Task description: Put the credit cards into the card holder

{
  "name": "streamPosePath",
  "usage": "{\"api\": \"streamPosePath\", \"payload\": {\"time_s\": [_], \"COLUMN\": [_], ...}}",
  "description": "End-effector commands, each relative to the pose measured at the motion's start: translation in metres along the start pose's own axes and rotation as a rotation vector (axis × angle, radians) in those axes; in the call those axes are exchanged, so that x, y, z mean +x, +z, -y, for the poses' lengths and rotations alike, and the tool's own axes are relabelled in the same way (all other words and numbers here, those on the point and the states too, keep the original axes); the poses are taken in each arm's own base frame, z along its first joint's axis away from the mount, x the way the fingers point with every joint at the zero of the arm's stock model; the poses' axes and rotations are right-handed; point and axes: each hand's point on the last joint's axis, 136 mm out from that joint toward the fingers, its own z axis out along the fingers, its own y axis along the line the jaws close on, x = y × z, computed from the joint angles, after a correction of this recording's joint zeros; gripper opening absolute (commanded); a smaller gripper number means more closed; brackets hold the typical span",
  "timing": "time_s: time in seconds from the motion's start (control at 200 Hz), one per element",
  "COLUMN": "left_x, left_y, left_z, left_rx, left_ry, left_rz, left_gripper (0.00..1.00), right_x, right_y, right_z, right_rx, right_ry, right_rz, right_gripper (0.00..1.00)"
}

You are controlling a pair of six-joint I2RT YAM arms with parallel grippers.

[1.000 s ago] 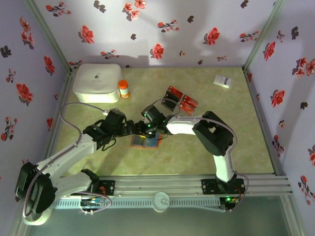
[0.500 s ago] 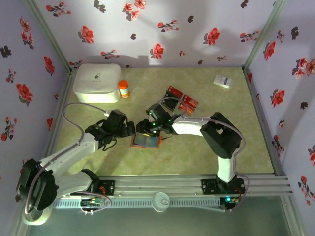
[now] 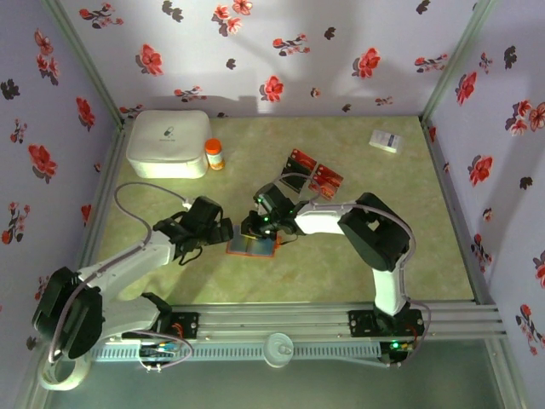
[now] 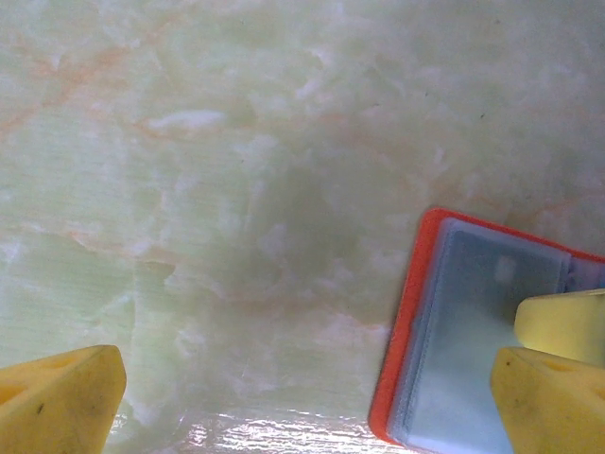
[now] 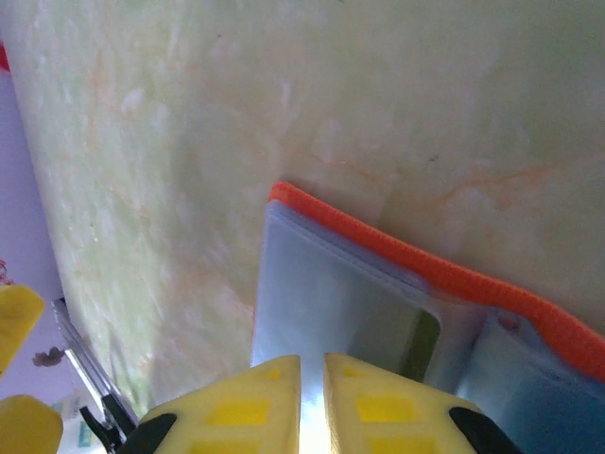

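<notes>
Orange-red at the rim and bluish-grey inside, the card holder is lying open on the marbled green table. We are seeing the right gripper holding its fingers almost together over the holder's clear sleeve, perhaps pinching it. The left gripper is hanging with its fingers spread wide, one over the holder's corner. Two red credit cards and one dark one are lying just beyond the holder. Print on the white slip is showing too small to read.

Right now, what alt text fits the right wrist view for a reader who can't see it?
The right gripper, yellow jaws almost together, is over the bluish-grey inside of the open card holder, whose orange edge crosses a pale marbled table.
</notes>
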Motion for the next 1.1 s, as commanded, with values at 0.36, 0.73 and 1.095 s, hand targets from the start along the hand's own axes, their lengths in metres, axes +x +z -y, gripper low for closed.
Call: {"api": "streamPosePath", "payload": {"time_s": [0.36, 0.73, 1.095], "left_x": [0.020, 0.032, 0.047], "left_y": [0.027, 0.041, 0.052], "left_z": [0.005, 0.007, -0.001], "left_rx": [0.022, 0.017, -0.027], "left_ry": [0.054, 0.078, 0.100], "left_rz": [-0.075, -0.106, -0.150], "left_gripper": [1.00, 1.00, 1.00], "right_x": [-0.004, -0.004, -0.007], "right_y": [0.001, 0.001, -0.004], "right_z": [0.008, 0.007, 0.000], "right_rx": [0.026, 0.022, 0.006], "right_ry": [0.010, 0.012, 0.003], "right_rz": [0.004, 0.004, 0.015], "right_gripper": [0.08, 0.08, 0.09]}}
